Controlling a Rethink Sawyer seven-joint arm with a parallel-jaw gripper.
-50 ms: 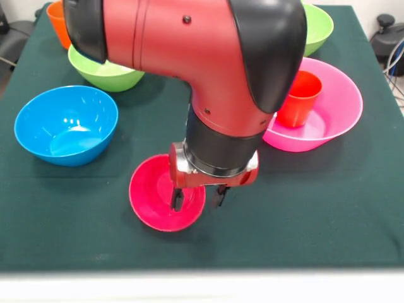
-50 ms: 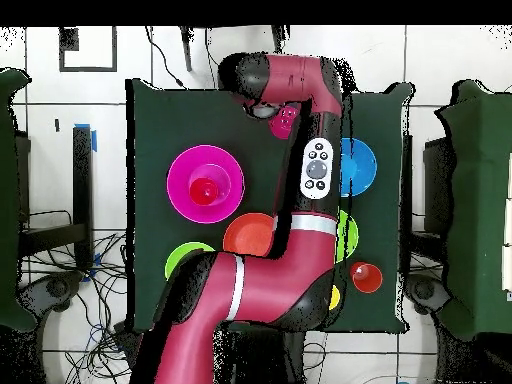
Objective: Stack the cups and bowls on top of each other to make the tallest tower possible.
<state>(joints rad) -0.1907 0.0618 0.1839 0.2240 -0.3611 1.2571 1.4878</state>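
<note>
One gripper [image 1: 197,197] straddling crimson bowl [image 1: 154,196] rim

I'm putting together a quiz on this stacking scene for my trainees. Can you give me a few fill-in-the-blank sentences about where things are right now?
1. The red tumbler stands inside the big ____ bowl.
2. The gripper straddles the rim of the small ____ bowl.
3. In the front view, the light blue bowl holds ____ inside it.
4. The gripper's fingers are ____, one inside the bowl and one outside.

Missing words: pink; crimson; nothing; open
</note>
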